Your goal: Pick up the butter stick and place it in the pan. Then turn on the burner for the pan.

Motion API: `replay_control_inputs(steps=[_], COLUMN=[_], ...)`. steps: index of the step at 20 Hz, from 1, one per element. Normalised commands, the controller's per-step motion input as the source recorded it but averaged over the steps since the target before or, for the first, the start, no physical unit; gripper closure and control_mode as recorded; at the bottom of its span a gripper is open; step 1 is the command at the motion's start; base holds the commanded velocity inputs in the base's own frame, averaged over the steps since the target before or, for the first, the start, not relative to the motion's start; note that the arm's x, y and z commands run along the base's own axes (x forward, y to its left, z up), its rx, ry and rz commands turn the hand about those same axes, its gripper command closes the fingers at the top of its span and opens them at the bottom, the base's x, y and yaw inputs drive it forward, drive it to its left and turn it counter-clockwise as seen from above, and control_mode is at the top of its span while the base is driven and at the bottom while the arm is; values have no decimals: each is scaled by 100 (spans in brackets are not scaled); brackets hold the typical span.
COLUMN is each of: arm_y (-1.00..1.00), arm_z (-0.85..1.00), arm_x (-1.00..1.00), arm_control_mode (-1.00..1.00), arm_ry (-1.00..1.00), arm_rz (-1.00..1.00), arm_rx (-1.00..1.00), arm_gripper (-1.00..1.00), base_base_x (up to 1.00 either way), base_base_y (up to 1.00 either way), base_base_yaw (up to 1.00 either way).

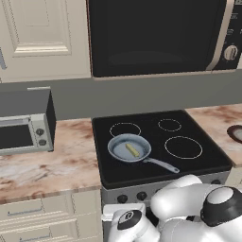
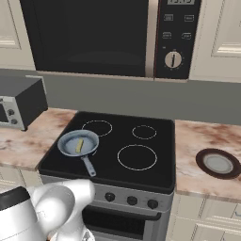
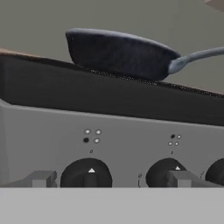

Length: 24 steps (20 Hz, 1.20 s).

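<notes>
My claw (image 3: 111, 178) hangs wide open at the round black stove knobs (image 3: 86, 173), grey-blue frying pan (image 3: 118, 53) above it holding the pale-yellow butter stick (image 1: 132, 150).

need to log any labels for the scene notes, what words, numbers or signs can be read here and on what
No word or number is legible.
Microwave control panel: display digits and button labels too blurred to read.
Stove front panel: small dot diagrams above the knobs, signs for burner positions; a white pointer triangle on each knob.
Toaster oven: dials, no readable markings.
</notes>
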Motion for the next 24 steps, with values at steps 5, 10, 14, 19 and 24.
replay_control_inputs(steps=[5,10,14,19,24], arm_y=[-13,-16,-25,-26,-21], arm_z=[-11,-14,-14,-17,-9], arm_x=[30,25,12,10,18], arm_control_mode=[-100,-100,-100,-100,-100], arm_ry=[0,0,0,0,0], arm_rz=[5,4,4,5,5], arm_rx=[6,6,6,6,7], arm_gripper=[-100,-100,-100,-100,-100], base_base_x=[0,0,0,0,0], base_base_y=[0,0,0,0,0], base_base_yaw=[0,0,0,0,0])
